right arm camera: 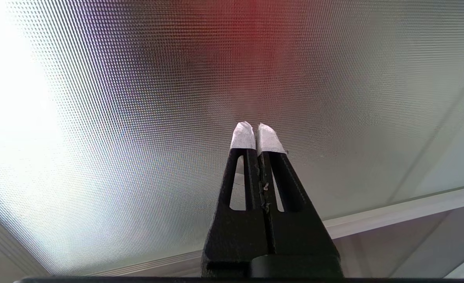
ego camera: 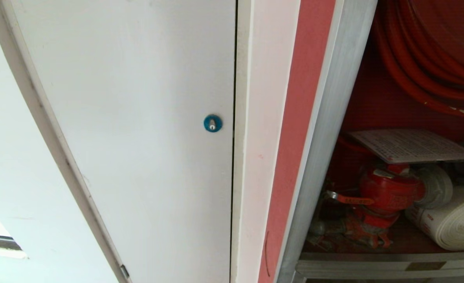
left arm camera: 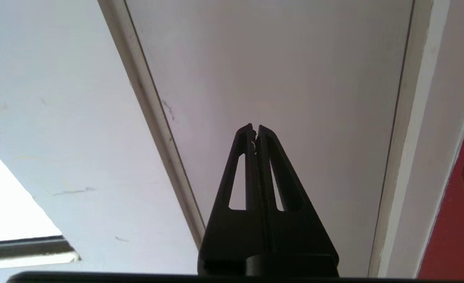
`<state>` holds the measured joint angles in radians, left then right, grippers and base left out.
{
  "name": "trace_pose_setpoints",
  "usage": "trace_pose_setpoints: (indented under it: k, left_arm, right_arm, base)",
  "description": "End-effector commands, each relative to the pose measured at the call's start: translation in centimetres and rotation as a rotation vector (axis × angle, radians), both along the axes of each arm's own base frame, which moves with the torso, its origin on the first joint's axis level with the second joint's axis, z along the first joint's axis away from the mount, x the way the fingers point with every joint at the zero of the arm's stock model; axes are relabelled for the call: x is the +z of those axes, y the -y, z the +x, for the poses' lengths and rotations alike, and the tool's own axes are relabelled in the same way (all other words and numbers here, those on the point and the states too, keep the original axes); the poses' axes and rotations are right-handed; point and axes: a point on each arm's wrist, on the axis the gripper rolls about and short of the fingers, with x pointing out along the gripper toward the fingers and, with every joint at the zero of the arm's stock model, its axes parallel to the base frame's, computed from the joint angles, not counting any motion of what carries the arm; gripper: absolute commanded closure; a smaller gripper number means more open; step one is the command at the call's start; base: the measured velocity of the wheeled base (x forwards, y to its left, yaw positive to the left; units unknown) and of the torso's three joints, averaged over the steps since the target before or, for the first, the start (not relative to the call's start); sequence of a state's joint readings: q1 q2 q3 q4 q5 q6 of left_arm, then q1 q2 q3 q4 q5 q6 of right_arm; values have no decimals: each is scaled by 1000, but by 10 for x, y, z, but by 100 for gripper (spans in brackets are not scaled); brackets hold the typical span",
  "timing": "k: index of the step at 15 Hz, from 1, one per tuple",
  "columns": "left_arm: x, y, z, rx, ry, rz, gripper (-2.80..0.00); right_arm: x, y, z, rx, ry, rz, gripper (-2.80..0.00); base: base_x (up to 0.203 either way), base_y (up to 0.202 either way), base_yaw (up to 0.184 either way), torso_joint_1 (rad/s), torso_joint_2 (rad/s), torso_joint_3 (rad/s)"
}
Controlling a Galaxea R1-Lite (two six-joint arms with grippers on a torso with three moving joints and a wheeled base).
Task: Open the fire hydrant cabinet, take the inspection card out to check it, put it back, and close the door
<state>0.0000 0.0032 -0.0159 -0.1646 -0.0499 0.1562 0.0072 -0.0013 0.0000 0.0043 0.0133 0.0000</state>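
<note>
1. Head view: a plain white panel [ego camera: 137, 118] with a small blue round lock [ego camera: 212, 123] fills the left and middle. At the right, the fire hydrant cabinet [ego camera: 326, 129] stands open behind its brushed silver frame, showing a red interior. The inspection card [ego camera: 412, 146] lies flat on top of the red hydrant valve [ego camera: 389, 192], below the coiled red hose reel [ego camera: 432, 59] and beside the white rolled hose [ego camera: 452, 224]. Neither arm shows here
2. Left wrist view: the left gripper [left arm camera: 255, 127] has its black fingers pressed together, empty, pointing at the white panel, well apart from the cabinet
3. Right wrist view: the right gripper [right arm camera: 254, 125], with white-wrapped tips, is closed and empty, facing the door [right arm camera: 176, 118], a dimpled glass pane with a pale frame
4. The card seems to be back in place, so closing the door looks like the step in hand. To do it well, push flat and steadily on the frame near the latch edge, not the glass, and swing it fully home
</note>
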Motion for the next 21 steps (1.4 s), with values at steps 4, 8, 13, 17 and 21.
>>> trace_pose_setpoints:
  k: [4,8,13,17,21]
  left_arm:
    - [-9,0,2,19,-43,55,0]
    - [-16,0,3,13,-112,40,0]
    - [-21,0,3,4,-167,-39,0]
    - [-21,0,3,3,-169,-92,0]
    - [-21,0,3,3,-169,-102,0]
  right_arm:
    - [0,0,0,1,0,0,0]
    - [0,0,0,1,0,0,0]
    - [0,0,0,1,0,0,0]
    - [0,0,0,1,0,0,0]
    - [0,0,0,1,0,0,0]
  base:
    - [0,0,0,0,0,0]
    - [0,0,0,0,0,0]
    - [0,0,0,0,0,0]
    - [0,0,0,0,0,0]
    - [0,0,0,0,0,0]
